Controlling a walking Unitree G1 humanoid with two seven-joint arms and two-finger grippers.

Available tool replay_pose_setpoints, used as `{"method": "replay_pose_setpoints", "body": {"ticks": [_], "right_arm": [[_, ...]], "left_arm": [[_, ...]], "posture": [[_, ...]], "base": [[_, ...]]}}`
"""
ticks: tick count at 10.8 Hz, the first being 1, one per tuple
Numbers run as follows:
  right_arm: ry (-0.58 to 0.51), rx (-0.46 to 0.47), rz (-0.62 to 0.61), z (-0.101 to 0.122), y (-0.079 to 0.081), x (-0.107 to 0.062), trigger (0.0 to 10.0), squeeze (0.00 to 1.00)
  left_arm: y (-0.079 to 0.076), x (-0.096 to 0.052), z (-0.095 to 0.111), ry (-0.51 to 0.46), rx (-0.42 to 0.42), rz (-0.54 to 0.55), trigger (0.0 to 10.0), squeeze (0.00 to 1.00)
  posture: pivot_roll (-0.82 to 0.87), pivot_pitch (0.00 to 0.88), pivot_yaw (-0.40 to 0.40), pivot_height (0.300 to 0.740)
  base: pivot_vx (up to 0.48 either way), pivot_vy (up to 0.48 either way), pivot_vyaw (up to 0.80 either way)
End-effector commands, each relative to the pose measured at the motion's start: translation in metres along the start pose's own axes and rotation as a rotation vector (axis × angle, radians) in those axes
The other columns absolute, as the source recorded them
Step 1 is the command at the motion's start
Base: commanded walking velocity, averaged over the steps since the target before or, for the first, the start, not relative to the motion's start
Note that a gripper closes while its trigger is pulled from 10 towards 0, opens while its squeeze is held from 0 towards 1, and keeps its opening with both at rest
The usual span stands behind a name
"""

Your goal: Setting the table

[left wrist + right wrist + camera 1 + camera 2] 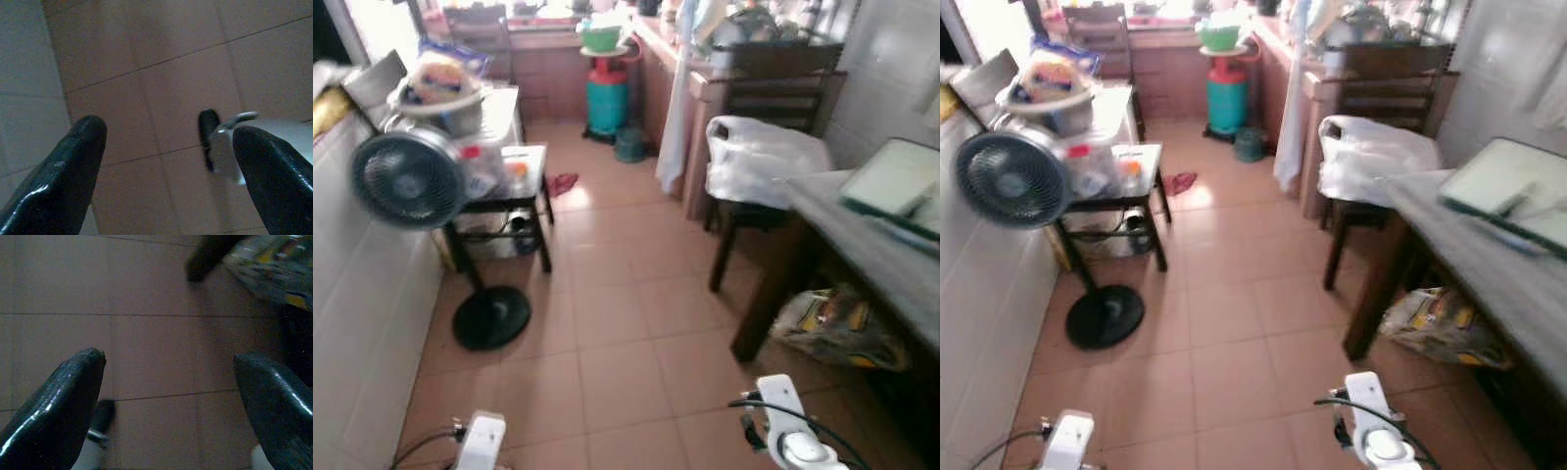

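Seemingly open floor (626, 323) beside table (862, 245).

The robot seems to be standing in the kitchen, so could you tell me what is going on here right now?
Nothing is being handled at the moment. The robot stands on the tiled floor with both arms low; the left gripper and right gripper are open, empty and pointing at the tiles. The table stands to its right, with a flat tray-like thing lying on top. A chair holding a white plastic bag stands beyond it, and a standing fan is on the left.
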State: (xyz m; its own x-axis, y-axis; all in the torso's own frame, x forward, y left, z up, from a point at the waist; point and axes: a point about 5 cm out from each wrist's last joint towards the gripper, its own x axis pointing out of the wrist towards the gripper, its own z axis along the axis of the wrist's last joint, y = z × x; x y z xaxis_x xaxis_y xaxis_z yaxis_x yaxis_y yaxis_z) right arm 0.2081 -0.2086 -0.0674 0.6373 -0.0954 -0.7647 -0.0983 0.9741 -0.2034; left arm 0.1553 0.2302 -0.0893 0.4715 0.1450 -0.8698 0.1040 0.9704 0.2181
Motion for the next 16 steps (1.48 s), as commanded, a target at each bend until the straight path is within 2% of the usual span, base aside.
{"method": "replay_pose_setpoints", "body": {"ticks": [1, 4, 5, 7, 8, 9, 10, 11, 14, 16], "right_arm": [[-0.030, 0.001, 0.008, 0.009, 0.002, 0.002, 10.0, 0.00], [-0.025, -0.007, 0.003, 0.006, 0.001, 0.001, 10.0, 0.00], [-0.025, -0.007, 0.002, 0.006, 0.001, 0.001, 10.0, 0.00], [-0.028, 0.001, -0.001, 0.007, 0.001, 0.001, 10.0, 0.00], [-0.024, 0.049, -0.007, 0.007, 0.000, 0.001, 10.0, 0.00], [-0.022, 0.072, -0.010, 0.007, -0.001, 0.001, 10.0, 0.00], [-0.023, 0.137, -0.014, 0.009, -0.001, 0.002, 10.0, 0.00], [-0.030, 0.131, -0.001, 0.012, 0.000, 0.002, 10.0, 0.00], [-0.040, 0.092, 0.021, 0.016, 0.006, 0.003, 10.0, 0.00], [-0.030, 0.078, 0.021, 0.011, 0.007, 0.002, 10.0, 0.00]], "left_arm": [[0.004, 0.000, 0.001, -0.003, 0.012, 0.011, 10.0, 0.00], [0.004, 0.000, 0.001, 0.001, 0.060, 0.009, 10.0, 0.00], [0.005, 0.000, 0.004, -0.009, 0.118, 0.027, 10.0, 0.00], [0.003, 0.001, 0.006, -0.009, 0.137, 0.020, 10.0, 0.00], [0.003, 0.001, 0.006, -0.001, 0.168, 0.029, 10.0, 0.00], [0.003, 0.001, 0.006, -0.001, 0.162, 0.034, 10.0, 0.00], [0.006, 0.001, 0.006, -0.008, 0.104, 0.049, 10.0, 0.00], [0.008, 0.001, 0.010, -0.028, 0.038, 0.054, 10.0, 0.00], [0.007, 0.001, 0.014, -0.042, 0.075, 0.030, 10.0, 0.00], [0.005, 0.001, 0.014, -0.045, 0.102, 0.020, 10.0, 0.00]], "posture": [[0.12, 0.000, -0.021, 0.740], [0.12, 0.000, -0.016, 0.740], [0.12, 0.000, -0.016, 0.740], [0.13, 0.000, -0.012, 0.740], [0.13, 0.000, -0.013, 0.740], [0.13, 0.000, -0.013, 0.740], [0.13, 0.000, -0.013, 0.740], [0.13, 0.000, -0.013, 0.740], [0.13, 0.000, -0.009, 0.740], [0.12, 0.000, -0.009, 0.740]], "base": [[0.000, 0.480, 0.00], [0.000, 0.480, 0.00], [0.000, 0.476, 0.00], [0.000, 0.000, 0.00], [0.000, 0.000, 0.00], [0.000, 0.000, 0.00], [0.000, 0.000, 0.00], [0.000, 0.000, 0.00], [0.000, 0.000, 0.80], [0.000, 0.000, 0.75]]}}
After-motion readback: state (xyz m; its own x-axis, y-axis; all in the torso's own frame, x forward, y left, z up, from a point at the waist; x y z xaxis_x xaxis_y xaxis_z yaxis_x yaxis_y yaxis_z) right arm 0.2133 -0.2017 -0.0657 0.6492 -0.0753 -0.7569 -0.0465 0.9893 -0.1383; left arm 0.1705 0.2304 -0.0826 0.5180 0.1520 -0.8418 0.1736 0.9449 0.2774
